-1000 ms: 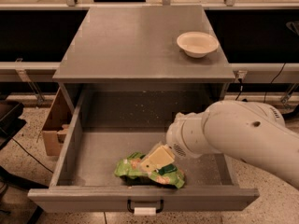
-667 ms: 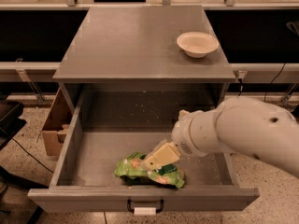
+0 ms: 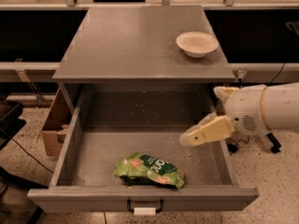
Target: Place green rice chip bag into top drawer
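Since the green rice chip bag [image 3: 149,169] lies flat on the floor of the top drawer [image 3: 140,196], close against the near front panel and about midway between the side walls, the placing itself looks done. The dangers, as I judge them, belong to the retreat. The bag is light and crinkly, so any sweep of the arm leftward and down could catch its foil and drag it along the floor or lift a corner over the front. A hard shove on the drawer would likely send it sliding toward the far wall, which is harmless in so deep a box.

The gripper [image 3: 189,137] hangs over the right side of the drawer, just beside the right wall and well apart from the bag. It holds nothing and is wide open. I cannot tell whether its tip sits below the rim. If it does, a straight pull to the right would knock it against that wall and jolt the drawer.

Beyond the drawer, the white bowl [image 3: 196,43] stands on the cabinet top [image 3: 135,41] near its right edge, above and behind the white arm [image 3: 266,111]. A rise that drifts toward the far side could clip the bowl and push it off.
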